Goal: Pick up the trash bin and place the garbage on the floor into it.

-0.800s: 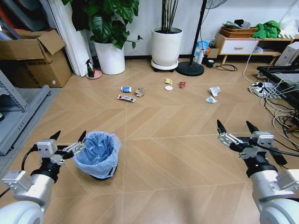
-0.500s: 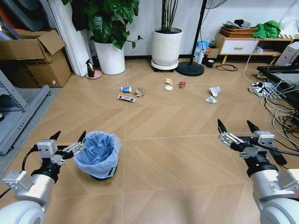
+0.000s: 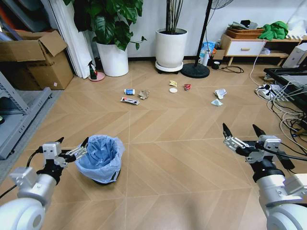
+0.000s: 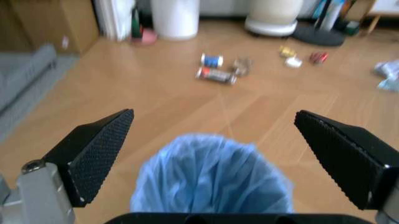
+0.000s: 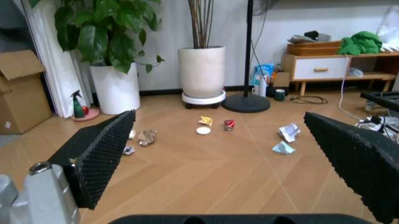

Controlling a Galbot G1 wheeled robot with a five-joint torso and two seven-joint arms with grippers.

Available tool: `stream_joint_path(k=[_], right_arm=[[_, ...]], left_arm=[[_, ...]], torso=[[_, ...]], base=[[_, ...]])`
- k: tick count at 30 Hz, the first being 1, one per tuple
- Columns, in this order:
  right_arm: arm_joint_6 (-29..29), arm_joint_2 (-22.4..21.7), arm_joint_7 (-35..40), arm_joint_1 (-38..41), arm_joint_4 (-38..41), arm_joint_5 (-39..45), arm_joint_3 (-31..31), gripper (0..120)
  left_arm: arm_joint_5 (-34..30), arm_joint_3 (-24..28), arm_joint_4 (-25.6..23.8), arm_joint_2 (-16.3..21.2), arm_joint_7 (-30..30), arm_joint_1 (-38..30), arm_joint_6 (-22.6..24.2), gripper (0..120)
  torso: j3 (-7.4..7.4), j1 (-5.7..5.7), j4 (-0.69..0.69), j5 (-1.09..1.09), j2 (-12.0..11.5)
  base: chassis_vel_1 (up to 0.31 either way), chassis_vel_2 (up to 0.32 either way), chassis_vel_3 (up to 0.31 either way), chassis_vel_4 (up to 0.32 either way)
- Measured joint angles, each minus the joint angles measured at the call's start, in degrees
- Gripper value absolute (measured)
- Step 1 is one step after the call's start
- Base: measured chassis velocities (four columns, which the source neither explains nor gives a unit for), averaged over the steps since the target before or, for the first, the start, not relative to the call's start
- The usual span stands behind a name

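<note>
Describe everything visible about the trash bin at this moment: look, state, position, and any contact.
The trash bin is a small round dark container lined with a crinkled light-blue plastic bag folded over its rim. It stands upright on the floor, mouth open. The left gripper, open, is still above and short of its rim on the robot's left side; no fingertip touches the bag. The left wrist view shows the bin between the spread fingers.

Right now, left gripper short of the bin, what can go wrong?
1. The open left gripper is still above and short of the crinkled light-blue plastic liner of the small round trash bin; closing on it could pinch only film, so the bin may slip or tip.
2. The scattered wrappers and tissues lie far off across the wood-look chevron floor.
3. Loose cables trail near the open right gripper.
</note>
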Motion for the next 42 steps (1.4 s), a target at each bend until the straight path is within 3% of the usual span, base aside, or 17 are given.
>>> stream_joint_path(k=[1, 4, 12, 16, 29, 42], right_arm=[[0.0, -0.1, 0.1, -0.1, -0.2, 0.0, -0.1, 100], [0.0, -0.2, 0.2, -0.5, -0.4, -0.2, -0.2, 100], [-0.1, -0.5, 0.6, -1.1, -1.3, -0.7, -0.7, 100], [-0.4, -1.0, 1.0, -1.4, -1.7, -0.8, -0.9, 100], [-0.5, -1.6, 1.5, -2.0, -2.6, -0.8, -0.5, 100], [-0.2, -1.4, 1.6, -1.6, -3.3, -0.7, -0.2, 100]], left_arm=[[-3.4, 0.7, 1.8, 1.8, -2.4, -2.0, 3.5, 100], [-7.3, 1.3, 4.7, 4.1, -4.2, -4.1, 7.4, 100], [-11.1, 3.1, 13.3, 9.0, -3.6, -9.0, 10.0, 100], [-12.5, 6.9, 19.2, 11.1, -2.9, -14.9, 11.2, 100], [-12.5, 18.0, 34.1, 12.7, -2.4, -27.0, 14.1, 100], [-12.8, 22.3, 41.0, 13.7, -2.3, -32.5, 16.0, 100]], torso=[[0.00, 0.00, 0.00, -0.01, 0.0], [0.00, 0.00, 0.00, 0.00, 0.0], [0.00, 0.00, 0.02, 0.00, 0.0], [0.00, 0.00, 0.01, 0.00, 0.0], [0.00, 0.00, 0.00, 0.00, 0.0], [0.00, -0.01, 0.00, 0.00, 0.0]], base=[[0.000, 0.000, 0.000, 0.000], [0.000, 0.000, 0.000, 0.000], [0.000, 0.000, 0.000, 0.000], [0.000, 0.000, 0.000, 0.000], [0.000, 0.000, 0.000, 0.000], [0.000, 0.000, 0.000, 0.000]])
